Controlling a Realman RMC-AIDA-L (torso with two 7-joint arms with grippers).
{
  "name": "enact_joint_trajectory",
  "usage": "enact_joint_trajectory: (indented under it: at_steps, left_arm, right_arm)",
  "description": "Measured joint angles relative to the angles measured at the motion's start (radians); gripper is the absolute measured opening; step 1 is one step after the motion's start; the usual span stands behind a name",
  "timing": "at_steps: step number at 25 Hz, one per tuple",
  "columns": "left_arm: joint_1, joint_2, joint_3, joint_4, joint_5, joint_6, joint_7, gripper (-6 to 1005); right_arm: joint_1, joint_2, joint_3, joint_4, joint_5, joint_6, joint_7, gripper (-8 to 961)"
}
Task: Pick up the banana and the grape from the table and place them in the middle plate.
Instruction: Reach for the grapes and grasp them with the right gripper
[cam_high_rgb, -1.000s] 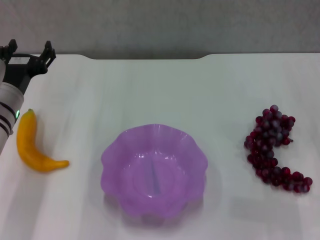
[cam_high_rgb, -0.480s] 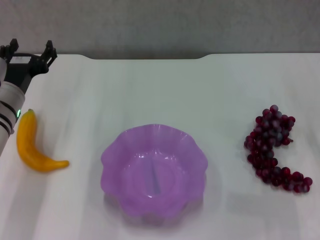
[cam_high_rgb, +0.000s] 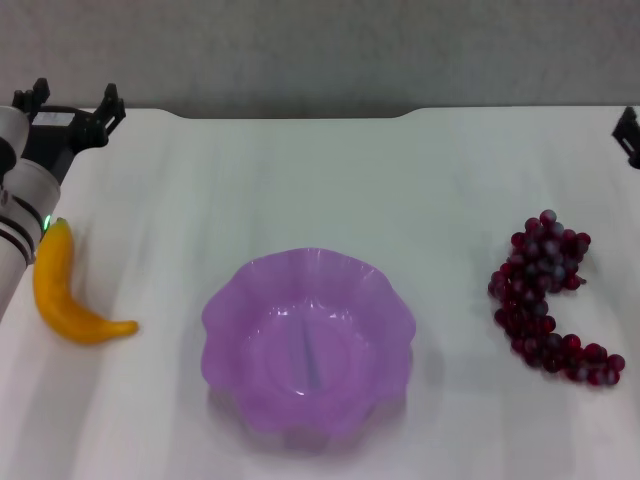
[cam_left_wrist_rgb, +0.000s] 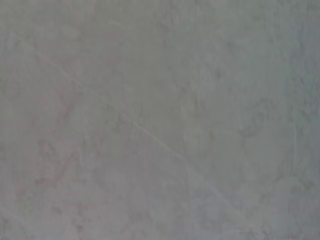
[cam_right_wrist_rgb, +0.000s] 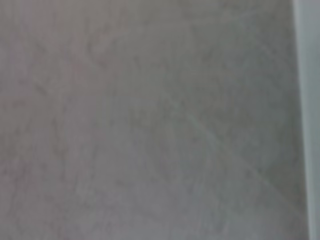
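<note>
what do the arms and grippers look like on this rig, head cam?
Left arm: white cylindrical links with black bands and a small green light near the wrist. Left gripper: black, with two prong-tipped fingers. Of the right gripper, only a black edge shows at the frame's border. No cables or logos are discernible.

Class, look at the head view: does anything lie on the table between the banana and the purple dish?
Nothing visible does. Only bare table separates the banana from the purple dish; the grapes lie on the dish's far side.
</note>
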Motion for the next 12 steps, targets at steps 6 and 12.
enact_joint_trajectory:
  at_steps: [6, 12]
  left_arm:
    - [-0.004, -0.001, 0.000, -0.002, 0.000, -0.003, 0.010, 894]
    - [-0.010, 0.000, -0.002, 0.000, 0.000, -0.019, 0.012, 894]
  right_arm:
    - [0.037, -0.004, 0.007, 0.027, 0.000, 0.057, 0.001, 865]
    - [0.052, 0.002, 0.002, 0.031, -0.001, 0.073, -0.019, 864]
